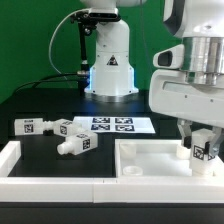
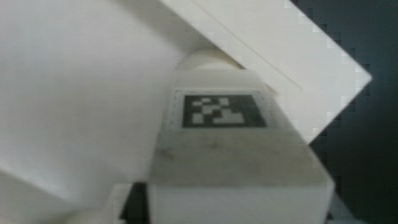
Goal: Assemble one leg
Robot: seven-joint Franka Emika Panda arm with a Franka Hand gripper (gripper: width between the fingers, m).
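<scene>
My gripper (image 1: 202, 141) is at the exterior view's right, shut on a leg (image 1: 205, 152), a small white block with a black-and-white tag, held upright. Its lower end is at the top face of the large flat white slab (image 1: 150, 160), near the slab's right corner. In the wrist view the leg (image 2: 228, 150) fills the middle with its tag facing the camera, and the slab (image 2: 80, 90) lies behind it. My fingertips are hidden there. Three more legs lie loose at the exterior view's left: one (image 1: 28, 126), another (image 1: 66, 127) and a third (image 1: 76, 145).
The marker board (image 1: 112, 125) lies flat in the middle of the black table. The arm's base (image 1: 110, 62) stands behind it. A white raised rim (image 1: 10, 158) runs along the front left of the table.
</scene>
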